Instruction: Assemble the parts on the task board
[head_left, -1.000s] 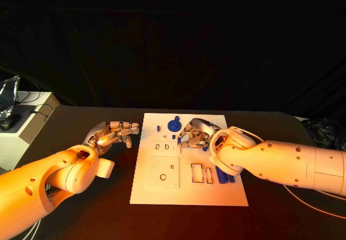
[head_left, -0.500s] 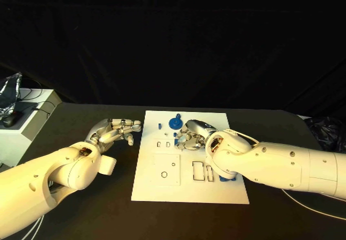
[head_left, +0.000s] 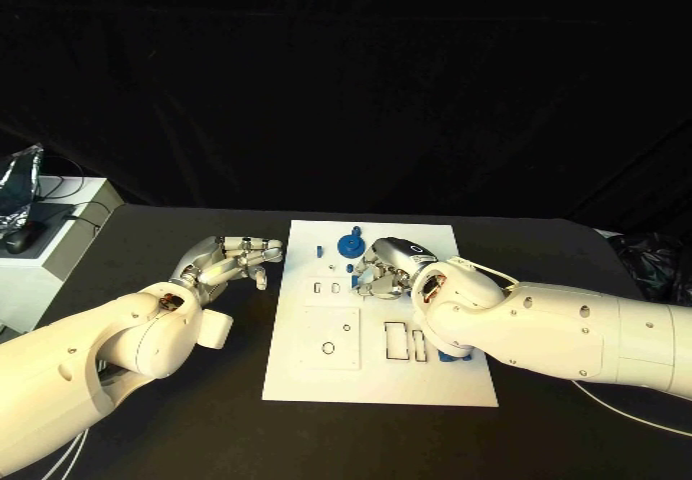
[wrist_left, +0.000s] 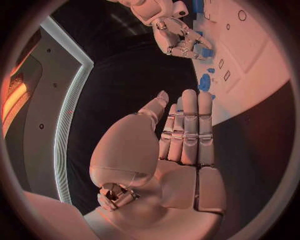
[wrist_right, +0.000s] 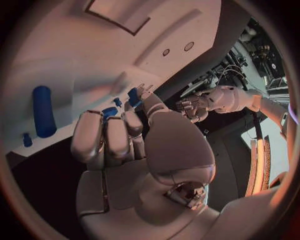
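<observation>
Our right silver hand (head_left: 387, 268) curls over small blue plastic parts (head_left: 351, 246) at the far end of the white task board (head_left: 378, 385); whether it grips one, we cannot tell. Our left silver hand (head_left: 231, 262), fingers together and empty, waits left of the board. We should lower slowly, keeping any part upright over its slot.

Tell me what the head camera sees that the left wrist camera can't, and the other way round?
Head view alone: the whole task board and the left hand from outside, beside the board. Left wrist view alone: the left hand's palm, fingers straight and together, holding nothing. Both: the right hand curled over small blue parts on the board.
</observation>
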